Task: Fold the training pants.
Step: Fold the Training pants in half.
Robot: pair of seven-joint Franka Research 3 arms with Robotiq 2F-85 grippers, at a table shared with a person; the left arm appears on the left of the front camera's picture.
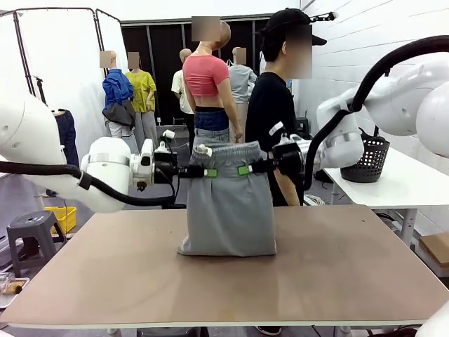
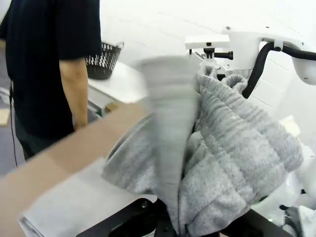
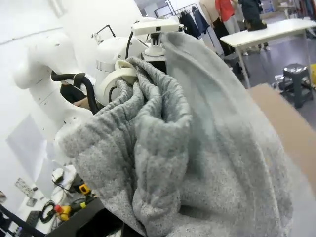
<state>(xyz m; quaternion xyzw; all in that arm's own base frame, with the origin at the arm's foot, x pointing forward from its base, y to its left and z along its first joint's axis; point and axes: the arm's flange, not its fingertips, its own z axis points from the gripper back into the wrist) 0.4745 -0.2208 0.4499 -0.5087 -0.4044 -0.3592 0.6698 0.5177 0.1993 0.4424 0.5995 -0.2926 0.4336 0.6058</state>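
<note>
Left pincer clenched on the training pants, gripping the waistband at its left end; green pad visible against the grey cloth. Arm comes in level from the left, well above the worktop.

Pants hang between the two pincers, waistband up and stretched level, gathered elastic bunched along the top. Fabric drops straight down as a doubled panel; its lower edge rests on the brown worktop near the middle, slightly toward the far side. Cloth is light grey, soft jersey.

Right pincer clenched on the waistband's right end, arm reaching in level from the right. The two pincers sit near each other, at the same height.

Left wrist view: bunched waistband close up, ribbed gathers plain, a fold of grey cloth blurred in front. Right wrist view: same gathered band filling the near field, cloth falling away toward the worktop.

Person in a black shirt stands at the far side, just behind the right pincer. White side table with a dark basket off to the right.
</note>
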